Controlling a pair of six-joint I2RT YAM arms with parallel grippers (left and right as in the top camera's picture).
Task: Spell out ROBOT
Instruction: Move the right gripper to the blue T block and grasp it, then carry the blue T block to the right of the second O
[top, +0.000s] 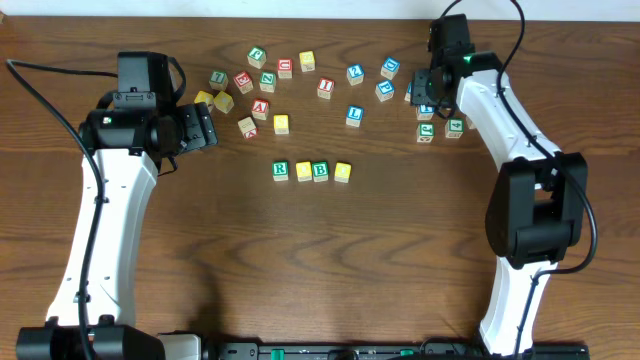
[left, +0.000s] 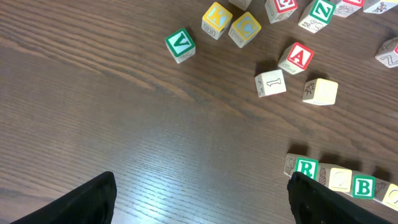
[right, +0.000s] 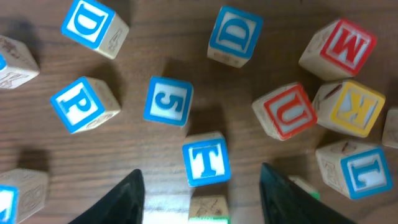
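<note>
1. Blue-lettered T cube (right: 206, 160) sits in a crowded cluster near the far right corner of the counter (top: 400, 260). We judge this crowding the chief hazard.
2. The 5 cube (right: 168, 101) lies just beside one corner of it, and a green-marked cube (right: 208, 210) appears to touch the opposite side. A closing finger, or the T cube turning under the squeeze, could drag either neighbour.
3. The U cube (right: 288, 118) stands near the other finger's path, where a slight offset would catch it.
4. An off-centre grip could twist the T cube, so that it lands skewed.
5. The row at the middle of the counter runs R cube (top: 280, 170), yellow cube (top: 303, 171), B cube (top: 320, 171), second yellow cube (top: 343, 171), closely packed. Setting the T cube down too tight against the second yellow cube could shove the row out of line.
6. Right end effector (right: 199, 180): jaws about half spread, still above the T cube, not yet around it. It grips nothing yet.
7. Left end effector (left: 199, 202): jaws wide, holding and touching nothing, over bare counter toward the left edge.
</note>
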